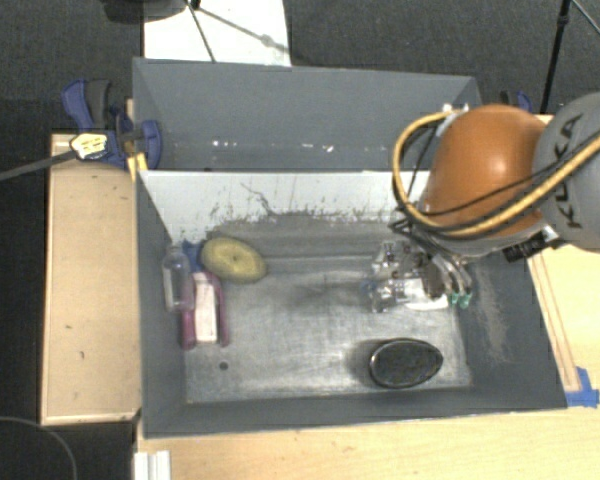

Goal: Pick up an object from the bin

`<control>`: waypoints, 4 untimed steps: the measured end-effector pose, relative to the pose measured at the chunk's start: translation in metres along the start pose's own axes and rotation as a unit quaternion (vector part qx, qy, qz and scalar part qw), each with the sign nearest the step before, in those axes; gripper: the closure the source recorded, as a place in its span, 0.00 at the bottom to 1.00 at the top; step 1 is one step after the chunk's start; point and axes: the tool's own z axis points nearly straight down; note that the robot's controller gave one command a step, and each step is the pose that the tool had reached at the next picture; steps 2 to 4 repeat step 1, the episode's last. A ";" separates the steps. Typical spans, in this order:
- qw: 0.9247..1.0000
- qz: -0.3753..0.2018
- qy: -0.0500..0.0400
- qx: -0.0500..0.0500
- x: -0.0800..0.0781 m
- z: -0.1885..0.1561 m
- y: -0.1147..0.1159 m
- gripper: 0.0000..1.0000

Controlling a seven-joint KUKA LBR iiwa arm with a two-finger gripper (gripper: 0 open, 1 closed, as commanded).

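My gripper point(388, 280) hangs over the right middle of the bin floor, under the orange wrist cover. Just below it, near the front wall, lies a dark oval disc point(406, 362) with a shiny rim. A white thing point(427, 301) peeks out from beneath the gripper's body. Nothing shows between the fingers.
On the left side lie a yellowish round sponge-like thing point(233, 259), a clear small bottle point(176, 277) and a pink-and-white box point(204, 312) along the left wall. The arm enters from the right over the bin's rim.
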 end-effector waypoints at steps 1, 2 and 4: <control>0.996 -0.091 0.002 -0.001 -0.011 -0.047 0.000 1.00; 0.996 -0.091 0.002 -0.001 -0.011 -0.047 0.000 1.00; 0.996 -0.091 0.002 -0.001 -0.011 -0.047 0.000 1.00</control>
